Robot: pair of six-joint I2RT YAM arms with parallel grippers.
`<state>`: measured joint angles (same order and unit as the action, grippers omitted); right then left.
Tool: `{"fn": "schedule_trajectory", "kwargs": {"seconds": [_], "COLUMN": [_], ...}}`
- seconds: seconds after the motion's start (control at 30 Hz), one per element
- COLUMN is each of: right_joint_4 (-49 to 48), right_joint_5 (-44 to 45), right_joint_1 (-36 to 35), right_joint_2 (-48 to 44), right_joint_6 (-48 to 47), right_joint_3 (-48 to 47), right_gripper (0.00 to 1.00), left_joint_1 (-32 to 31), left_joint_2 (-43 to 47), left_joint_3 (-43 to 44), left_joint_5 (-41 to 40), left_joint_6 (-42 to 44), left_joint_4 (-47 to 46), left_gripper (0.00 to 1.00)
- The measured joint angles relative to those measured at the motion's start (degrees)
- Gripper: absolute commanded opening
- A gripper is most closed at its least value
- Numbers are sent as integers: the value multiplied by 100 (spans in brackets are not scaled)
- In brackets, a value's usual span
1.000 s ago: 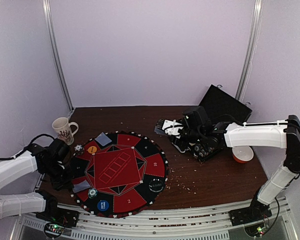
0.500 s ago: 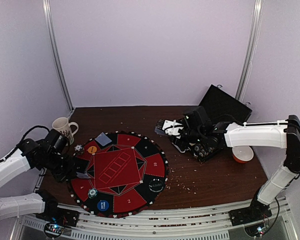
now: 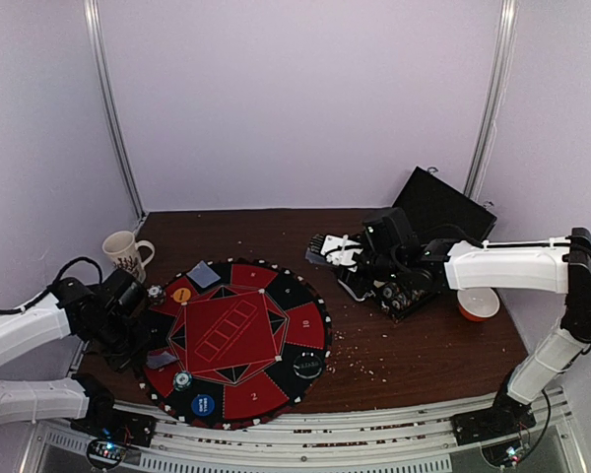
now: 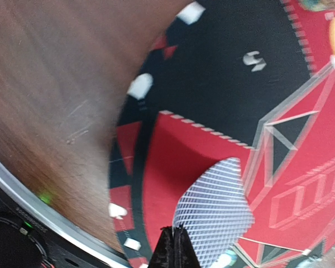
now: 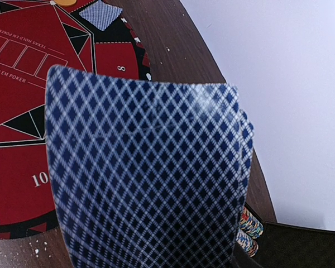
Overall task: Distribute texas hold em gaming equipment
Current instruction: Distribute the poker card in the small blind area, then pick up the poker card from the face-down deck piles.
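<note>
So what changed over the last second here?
The left gripper, pinching one card throughout, carried it a little away along the left edge of the mat, then partway back. Nothing was grabbed or released. The right gripper kept holding its deck beside the case; mug, bowl and the other card on the mat stayed.

A dark brown wooden table [image 3: 394, 345] carries a round red-and-black mat [image 3: 227, 335] on its left half, a white patterned mug [image 3: 125, 255] at the far left corner, an open black case [image 3: 443, 209] and a red bowl [image 3: 479, 304] at the right, with pale crumbs [image 3: 360, 360] scattered between.
</note>
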<state>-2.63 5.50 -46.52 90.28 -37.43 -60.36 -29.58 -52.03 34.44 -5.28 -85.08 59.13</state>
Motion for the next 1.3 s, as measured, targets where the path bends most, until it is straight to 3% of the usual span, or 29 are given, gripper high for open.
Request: {"fn": "schedule_trajectory", "kwargs": {"seconds": [0.27, 0.6, 0.97, 1.03, 1.13, 1.3], "right_joint_4": [15, 79, 136, 162, 208, 216], "right_joint_5": [0, 0, 2, 2, -4, -101], "right_joint_1": [0, 2, 0, 0, 0, -52], "right_joint_2": [0, 0, 0, 0, 0, 0], "right_joint_6": [-33, -35, -114, -157, -197, -308], "right_joint_3": [-2, -2, -13, -17, -37, -66], "right_gripper": [45, 45, 45, 45, 45, 45], "left_joint_1": [0, 0, -4, -7, -61, -505], "left_joint_2": [-127, -361, -376, -457, -748, -1587], "left_joint_3": [-413, -461, -68, 391, 1309, 2653], "left_joint_5": [138, 208, -127, -389, -782, -828], "left_joint_6": [103, 297, 413, 721, 1537, 3346], "left_joint_4": [81, 81, 203, 142, -330, -1897], "left_gripper": [0, 30, 36, 42, 65, 84]}}
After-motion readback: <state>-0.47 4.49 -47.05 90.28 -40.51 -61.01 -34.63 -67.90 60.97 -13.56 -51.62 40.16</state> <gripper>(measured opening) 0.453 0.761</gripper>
